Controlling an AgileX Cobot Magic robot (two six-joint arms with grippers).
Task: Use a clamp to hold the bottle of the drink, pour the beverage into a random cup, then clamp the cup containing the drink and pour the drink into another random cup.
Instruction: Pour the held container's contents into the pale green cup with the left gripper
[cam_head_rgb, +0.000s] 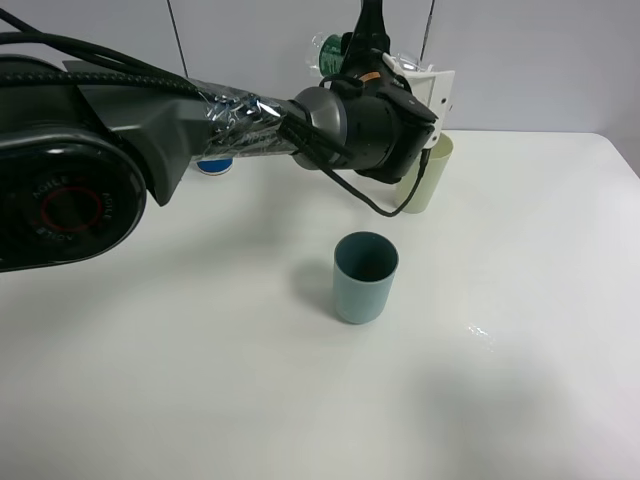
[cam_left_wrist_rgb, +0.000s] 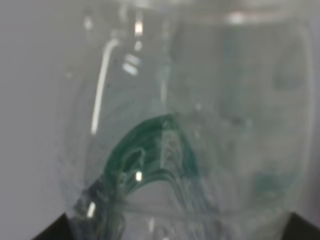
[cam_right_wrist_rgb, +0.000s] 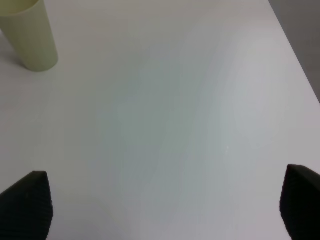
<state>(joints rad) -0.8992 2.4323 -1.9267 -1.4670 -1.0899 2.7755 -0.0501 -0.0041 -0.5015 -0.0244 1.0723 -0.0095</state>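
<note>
At the back of the worktop (cam_head_rgb: 520, 420), left of centre, a small blue cap (cam_head_rgb: 214, 165) lies by itself, partly hidden under the left arm (cam_head_rgb: 200, 120). That arm reaches across to the back middle, where the left gripper (cam_left_wrist_rgb: 177, 227) is closed around a clear bottle (cam_head_rgb: 328, 52) with a green label and holds it well above the surface. In the high view the bottle lies tipped over, its long axis running roughly left to right. I cannot tell which end is the mouth. In the left wrist view its wall fills the space between the two dark fingertips (cam_left_wrist_rgb: 50, 231).

Toward the middle, nearer the front, a blue-grey cup (cam_head_rgb: 365, 277) stands upright, well apart from everything else. Behind it and slightly to the right, a pale yellow cup (cam_head_rgb: 430, 178) stands upright below the arm's wrist, partly covered by it. A few small drops (cam_head_rgb: 480, 332) glint on the surface right of the blue-grey cup.

The right gripper (cam_right_wrist_rgb: 162, 205) hangs over bare worktop with its fingers spread wide and nothing between them, the pale yellow cup well away from it.
</note>
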